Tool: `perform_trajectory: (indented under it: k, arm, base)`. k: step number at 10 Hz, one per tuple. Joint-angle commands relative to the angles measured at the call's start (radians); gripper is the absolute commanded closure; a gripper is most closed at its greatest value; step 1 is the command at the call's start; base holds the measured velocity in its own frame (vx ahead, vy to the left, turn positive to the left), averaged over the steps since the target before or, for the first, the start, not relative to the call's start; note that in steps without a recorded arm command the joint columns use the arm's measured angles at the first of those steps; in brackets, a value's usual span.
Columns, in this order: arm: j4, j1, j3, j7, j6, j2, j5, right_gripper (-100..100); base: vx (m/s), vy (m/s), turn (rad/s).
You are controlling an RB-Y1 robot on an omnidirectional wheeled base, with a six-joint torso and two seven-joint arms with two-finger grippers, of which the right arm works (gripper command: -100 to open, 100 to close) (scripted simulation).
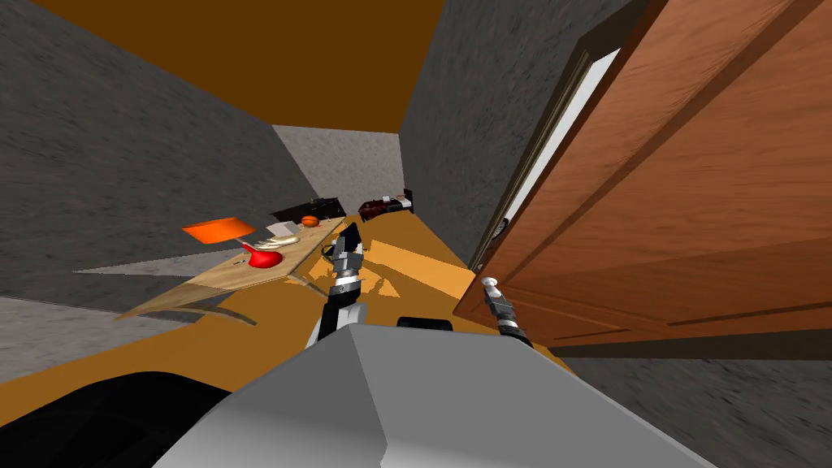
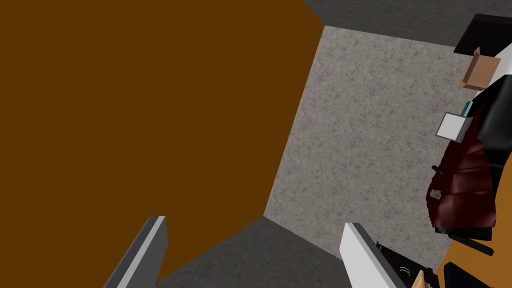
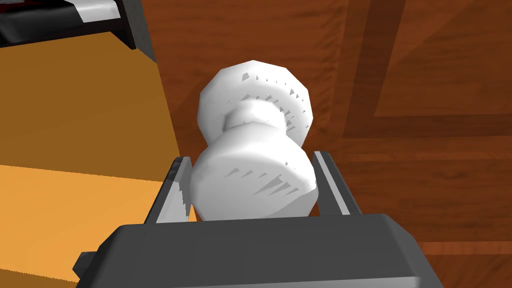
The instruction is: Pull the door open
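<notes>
A reddish-brown panelled door (image 1: 699, 195) stands swung out from its dark frame (image 1: 532, 154) on the right of the head view, with a pale gap showing between them. Its white knob (image 3: 252, 160) sits near the door's free edge (image 1: 490, 283). My right gripper (image 3: 252, 187) is shut on the knob, one finger pressed to each side of it; in the head view that gripper (image 1: 492, 294) reaches up to the door's lower corner. My left gripper (image 2: 255, 250) is open with nothing between its fingers, held out ahead of my chest (image 1: 348, 252).
A wooden table (image 1: 244, 272) stands to the left with a lamp with a red base and an orange shade (image 1: 215, 231), and an orange ball (image 1: 309, 220). Dark furniture (image 1: 386, 205) sits at the far wall. Orange floor (image 1: 406, 260) runs between table and door.
</notes>
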Motion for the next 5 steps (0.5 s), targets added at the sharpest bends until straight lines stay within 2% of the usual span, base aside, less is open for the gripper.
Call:
perform_trajectory:
  k: [1,2,3,5]
  arm:
    - [0.001,0.008,0.015,-0.018,-0.018,-0.012,0.008,100]
    - [0.000,0.014,0.025,-0.029,-0.027,-0.021,0.012,100]
    - [0.007,0.007,0.020,-0.022,-0.021,-0.015,0.010,100]
    - [0.016,0.046,0.053,-0.045,-0.073,-0.032,0.037,100]
  base:
    - [-0.207,-0.024,0.092]
    - [-0.197,-0.011,0.086]
    - [-0.088,-0.005,0.019]
    - [-0.016,-0.014,-0.054]
